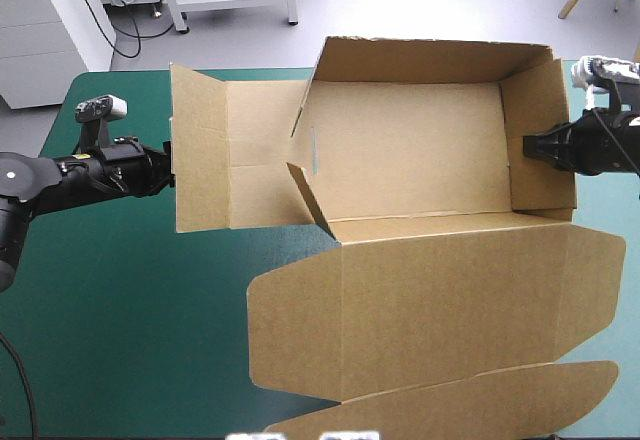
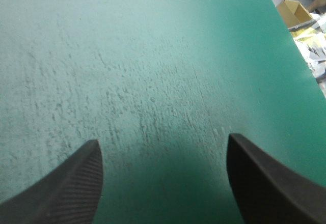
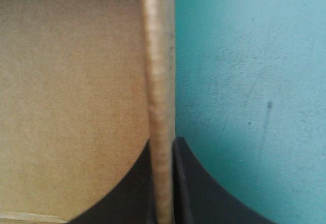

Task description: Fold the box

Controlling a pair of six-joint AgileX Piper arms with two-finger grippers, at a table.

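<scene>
Box (image 1: 400, 150): long axis left–right across your frame; lid (image 1: 450, 300) flat, cropped at bottom edge. Right jaws clamp its right wall; left jaws apart.

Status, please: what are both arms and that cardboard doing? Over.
Left black-finned gripper open, empty, over teal-green table cover. Right gripper shut on right wall of brown cardboard box. Far and right walls up, left end unfolded, lid flat. Nothing in the way.

No legible text or labels.
</scene>
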